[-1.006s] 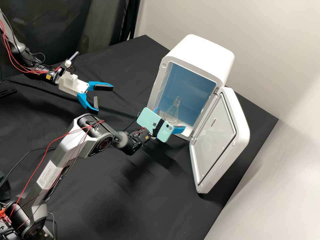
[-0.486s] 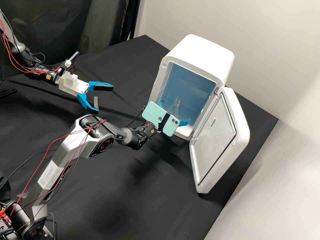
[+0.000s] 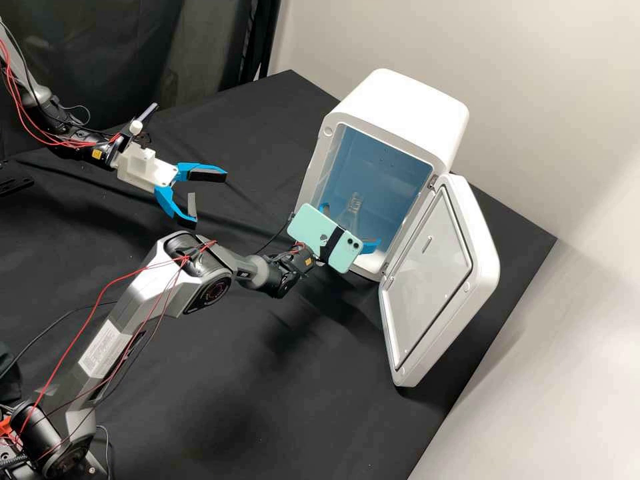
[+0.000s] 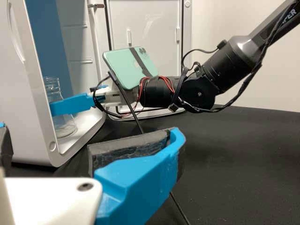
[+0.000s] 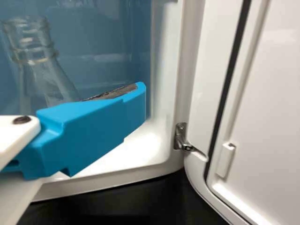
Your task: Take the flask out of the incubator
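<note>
Flask (image 3: 353,203): clear glass, conical, stood upright on the floor of the white incubator (image 3: 400,110), inside the blue-lined chamber, not gripped by anything.

Nearest the high camera, the right arm (image 3: 173,287) is stretched low over the black bench (image 3: 267,387), with red wires (image 3: 80,327) strung along it. A mint-green phone (image 3: 327,238) is strapped across its wrist.

The right gripper (image 3: 349,225) is placed at the chamber mouth with its fingers spread wide and nothing clamped. One blue finger (image 5: 89,124) is seen inside, past the front lip and just beside the flask (image 5: 35,61), with a gap between them. Whether the other finger touches the glass cannot be told. From the left wrist camera that finger (image 4: 70,104) is seen crossing in front of the flask's lower body (image 4: 58,115).

The incubator door (image 3: 440,280) is swung wide open, hung from the hinge (image 5: 186,140) at the chamber's edge, its inner panel turned toward the arms.

Farther back, the left gripper (image 3: 208,197) is held above the bench, well apart from the incubator, with its fingers wide apart and empty. Its padded finger (image 4: 140,159) is seen pointed toward the open chamber.
</note>
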